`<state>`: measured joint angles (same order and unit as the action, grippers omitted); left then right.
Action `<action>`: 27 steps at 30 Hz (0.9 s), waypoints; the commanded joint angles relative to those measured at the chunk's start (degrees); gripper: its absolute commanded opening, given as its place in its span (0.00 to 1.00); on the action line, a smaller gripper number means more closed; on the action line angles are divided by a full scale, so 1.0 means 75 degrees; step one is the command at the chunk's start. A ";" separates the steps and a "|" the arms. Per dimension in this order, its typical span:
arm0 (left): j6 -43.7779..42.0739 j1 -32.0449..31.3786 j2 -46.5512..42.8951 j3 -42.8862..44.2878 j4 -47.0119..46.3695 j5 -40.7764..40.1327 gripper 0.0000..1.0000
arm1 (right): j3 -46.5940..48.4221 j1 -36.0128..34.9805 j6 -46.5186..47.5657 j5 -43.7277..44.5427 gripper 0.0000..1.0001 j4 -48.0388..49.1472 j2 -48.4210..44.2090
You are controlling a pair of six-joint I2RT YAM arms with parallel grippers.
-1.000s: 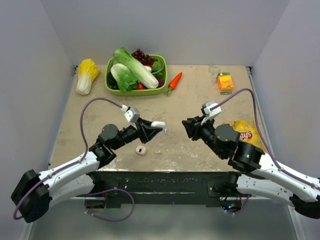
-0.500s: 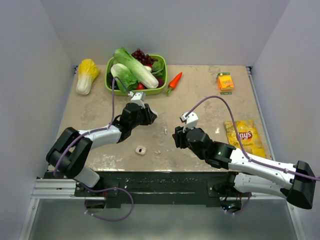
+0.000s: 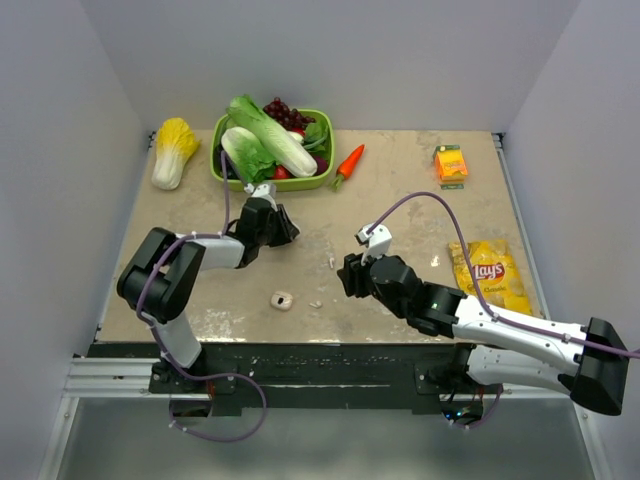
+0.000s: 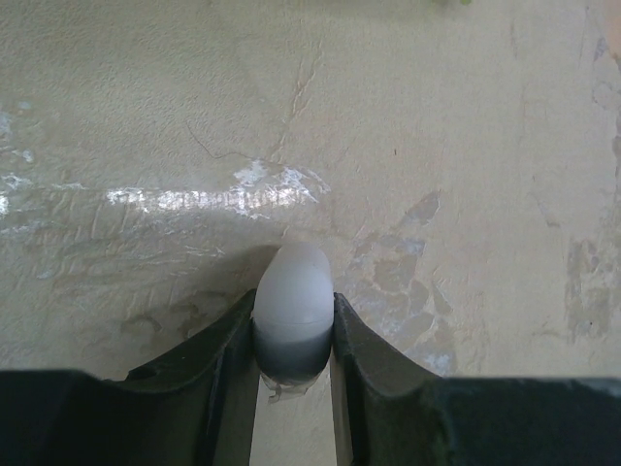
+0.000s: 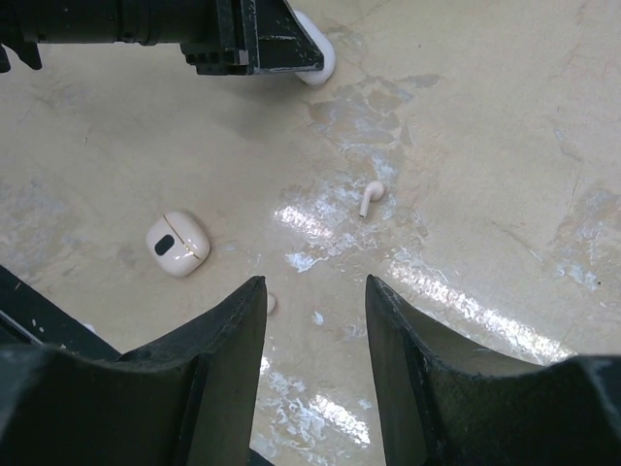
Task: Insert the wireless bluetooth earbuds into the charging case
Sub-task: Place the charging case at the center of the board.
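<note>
The left claw is clamped on a white rounded piece, low over the table. The right claw stands about half open and empty. The charging case lies on the table, dark hollow up. Two earbuds lie apart from it.

Bright, even overhead light; white glare streaks the table; near foreground blurred.

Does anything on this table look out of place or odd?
Yes. Two earbuds lie loose on the table, apart from the charging case, which lies with its dark hollow showing. The left gripper is shut on a white rounded piece away from them.
</note>
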<state>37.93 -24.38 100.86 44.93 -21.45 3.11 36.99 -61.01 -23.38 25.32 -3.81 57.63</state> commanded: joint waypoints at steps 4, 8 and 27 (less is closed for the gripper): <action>0.0087 0.0250 0.0018 0.0104 0.0598 -0.0133 0.46 | 0.0107 0.0002 0.0058 0.0057 0.50 0.0110 -0.0078; 0.0110 0.0531 -0.0322 -0.0259 0.0867 -0.0263 0.55 | 0.0142 0.0002 0.0058 0.0104 0.50 0.0075 -0.0066; 0.0860 -0.0545 -0.6963 -0.3164 0.2756 -0.1471 1.00 | -0.0222 0.0002 0.0093 -0.0271 0.50 0.0860 0.0332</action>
<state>39.92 -26.11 53.43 28.16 -3.60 -10.44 34.92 -61.01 -23.09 24.38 -0.58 58.46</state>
